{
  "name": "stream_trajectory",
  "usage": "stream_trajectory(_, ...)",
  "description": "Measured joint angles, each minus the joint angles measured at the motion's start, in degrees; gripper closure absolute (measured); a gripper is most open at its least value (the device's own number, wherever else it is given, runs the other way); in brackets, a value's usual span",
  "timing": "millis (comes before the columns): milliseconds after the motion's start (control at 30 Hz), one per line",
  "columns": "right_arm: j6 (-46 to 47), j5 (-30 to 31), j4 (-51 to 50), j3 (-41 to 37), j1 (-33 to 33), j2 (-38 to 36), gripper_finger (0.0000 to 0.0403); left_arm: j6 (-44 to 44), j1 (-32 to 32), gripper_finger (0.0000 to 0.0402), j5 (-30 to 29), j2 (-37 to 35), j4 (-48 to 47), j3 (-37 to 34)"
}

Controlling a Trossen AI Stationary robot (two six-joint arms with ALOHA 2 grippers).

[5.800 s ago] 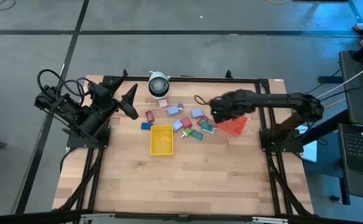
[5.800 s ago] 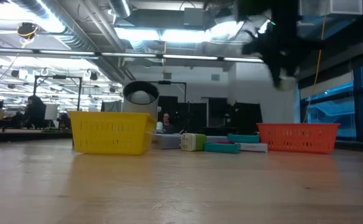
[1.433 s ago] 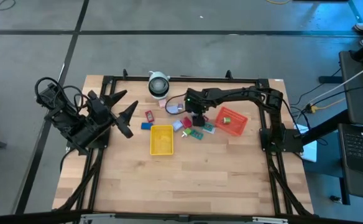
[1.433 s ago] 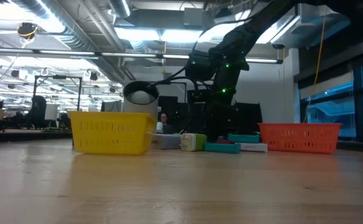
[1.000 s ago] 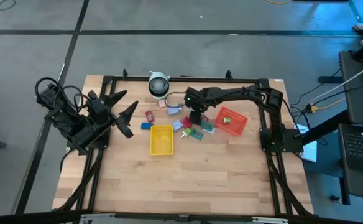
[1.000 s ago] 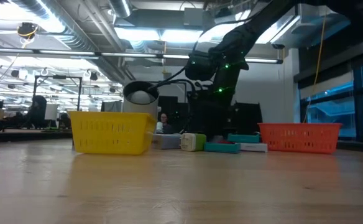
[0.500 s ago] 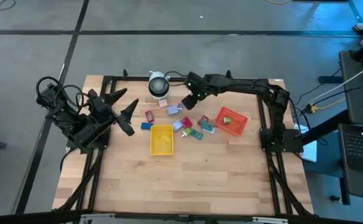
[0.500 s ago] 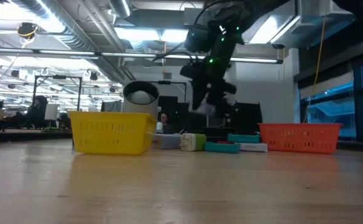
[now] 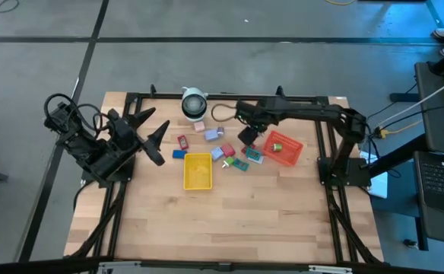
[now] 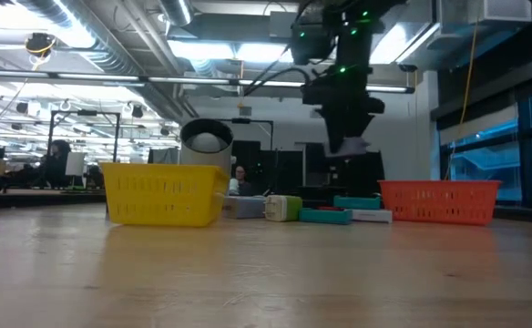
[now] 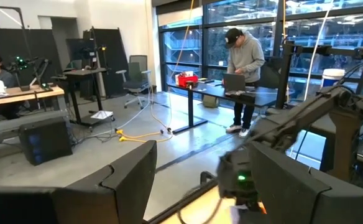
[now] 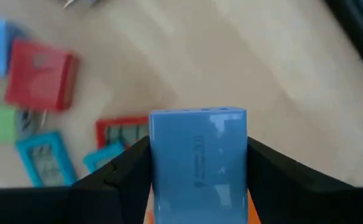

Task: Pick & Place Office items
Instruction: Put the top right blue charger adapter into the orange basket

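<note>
High view: the right gripper [image 9: 249,135] hangs above the table between the loose scatter of office items [image 9: 223,149] and the red-orange tray [image 9: 284,149]; the left gripper [image 9: 147,131] waits at the table's left edge, jaws spread and empty, and the yellow tray [image 9: 197,170] sits near the middle. Low view: the right gripper [image 10: 343,137] is raised well above the table, a pale item showing at its tip, left of the red-orange tray [image 10: 438,201]. Left wrist view: only the room and the other arm show. Right wrist view: the jaws are clamped on the sides of a blue block [image 12: 197,163], held squarely, with a red item [image 12: 41,73] and teal packets [image 12: 40,163] on the wood beneath. Judgement: carry the block fully over the red-orange tray, lower it inside the rim, then release, so it cannot catch the wall or bounce out.
</note>
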Motion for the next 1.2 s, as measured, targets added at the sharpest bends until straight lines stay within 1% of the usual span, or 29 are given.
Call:
stream_trajectory(100, 1.31, -0.17, -0.14, -4.73, 2.39, -3.92, 0.0185, 0.0, -0.29, 0.0151, 0.0, 0.0, 0.0, 0.0)
stream_trajectory(267, 7.26, -0.58, 0.51, -15.32, 4.86, -13.02, 0.0167, -0.05, -0.61, 0.0151, 0.0, 0.0, 0.0, 0.0)
stream_trajectory(433, 12.71, -1.18, 2.11, -24.09, 4.43, -21.23, 0.0172, -0.2, -0.61, 0.0151, 0.0, 0.0, 0.04, 0.0)
stream_trajectory(567, 16.71, -1.1, 3.95, -29.33, 3.29, -26.0, 0.0176, -0.59, -0.35, 0.0151, 0.0, 0.0, 0.16, 0.0)
stream_trajectory(800, 19.5, 0.89, 6.81, -36.14, 2.08, -28.56, 0.017, -1.03, -0.35, 0.0151, 0.0, 0.0, 0.24, 0.0)
stream_trajectory(967, 21.42, -0.48, 10.31, -41.74, 1.98, -28.63, 0.0172, -1.05, -0.35, 0.0151, 0.0, 0.0, 0.61, 0.0)
stream_trajectory(1200, 23.09, -0.72, 12.6, -44.76, 1.98, -28.63, 0.0172, -1.06, -0.35, 0.0151, 0.0, 0.0, 1.8, 0.0)
